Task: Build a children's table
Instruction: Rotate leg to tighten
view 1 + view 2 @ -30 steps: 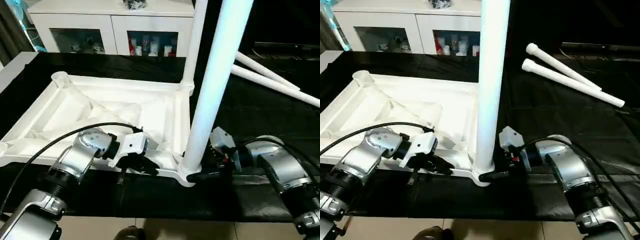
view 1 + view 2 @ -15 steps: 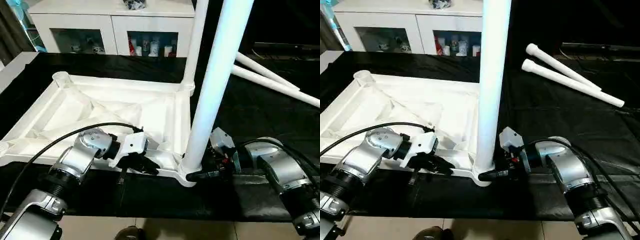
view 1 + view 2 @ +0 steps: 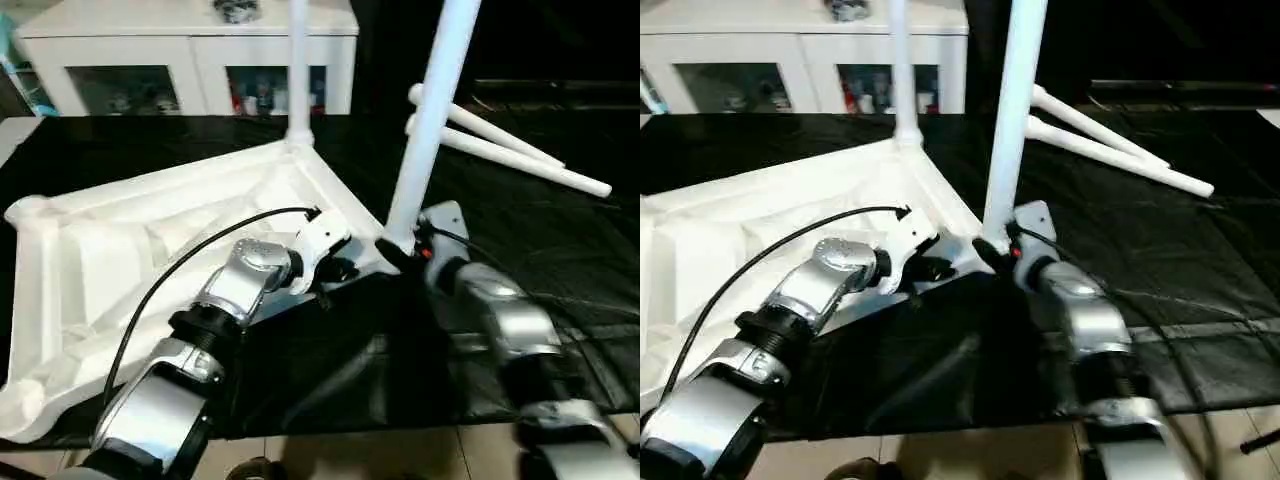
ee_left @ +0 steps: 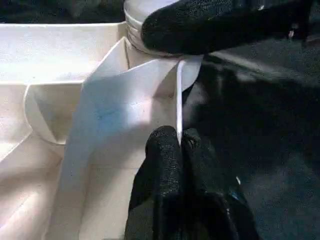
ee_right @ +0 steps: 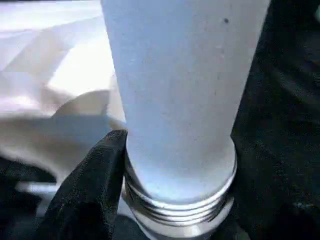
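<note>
Head views look down on the table top [image 3: 120, 250]; wrist views crowd its near corner.

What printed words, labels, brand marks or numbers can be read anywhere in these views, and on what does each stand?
None can be read.
Table top, legs and both grippers: no lettering visible on them.
Items behind the cabinet's glass doors: coloured packaging, any print too small and blurred to read.
Dark object on the cabinet: too blurred to tell any marking.
</note>
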